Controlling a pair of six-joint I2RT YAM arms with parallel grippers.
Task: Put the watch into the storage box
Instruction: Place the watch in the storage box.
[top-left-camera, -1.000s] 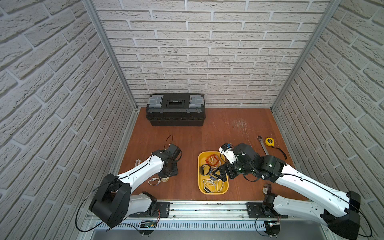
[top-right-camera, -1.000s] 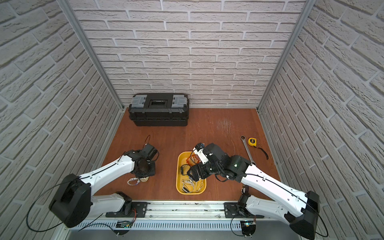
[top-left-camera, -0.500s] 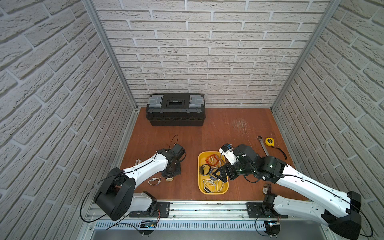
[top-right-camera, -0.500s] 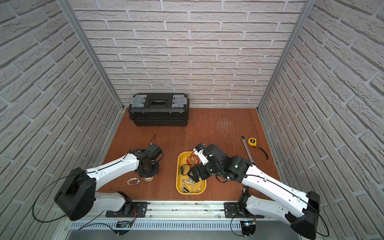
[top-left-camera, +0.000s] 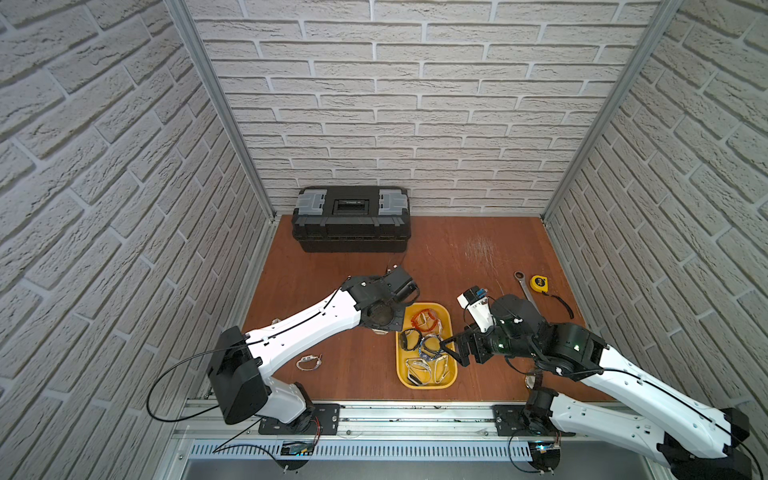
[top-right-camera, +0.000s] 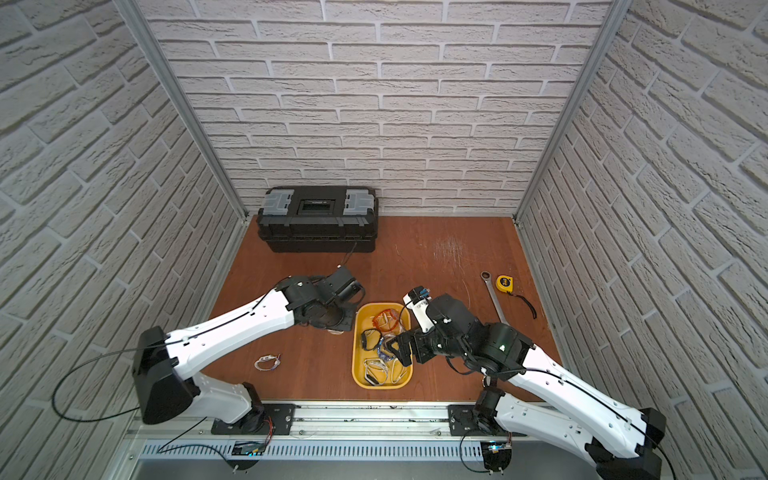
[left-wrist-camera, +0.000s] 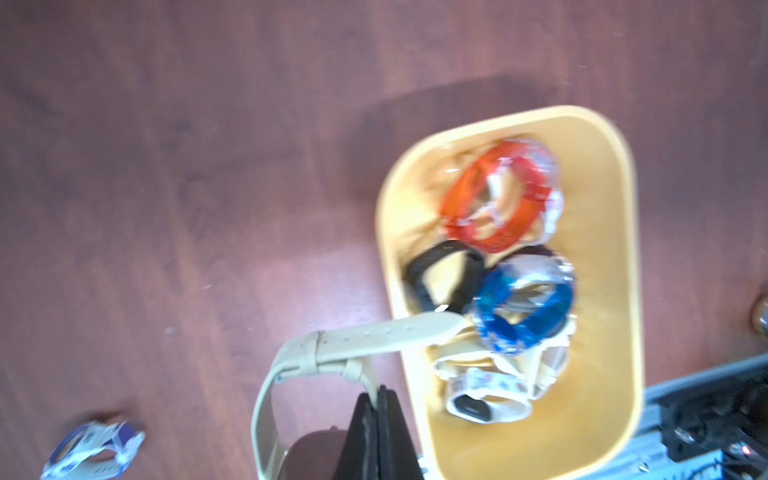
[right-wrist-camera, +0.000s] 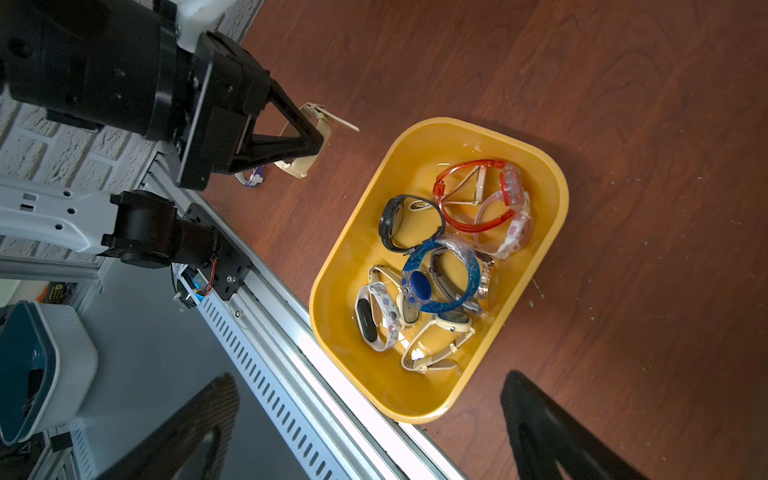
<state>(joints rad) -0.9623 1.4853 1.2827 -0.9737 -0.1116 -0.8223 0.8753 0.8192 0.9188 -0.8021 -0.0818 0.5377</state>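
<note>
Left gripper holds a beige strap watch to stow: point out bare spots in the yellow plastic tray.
Bare in the yellow plastic tray: the end by the metal rail, past the cream watch, and the far corner nearest the left gripper, beside the black watch. Crowded: the middle, wall to wall, where the red translucent watch and blue translucent watch pile.

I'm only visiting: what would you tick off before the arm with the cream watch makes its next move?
1. Left tool shut on the cream watch, by its strap: ok.
2. Watch above the yellow tray: not ok, mostly beside its rim.
3. Bare floor left in the tray: ok.
4. Right tool open, clear of the drop spot: cannot tell.
5. Watch lifted off the table: cannot tell.
</note>
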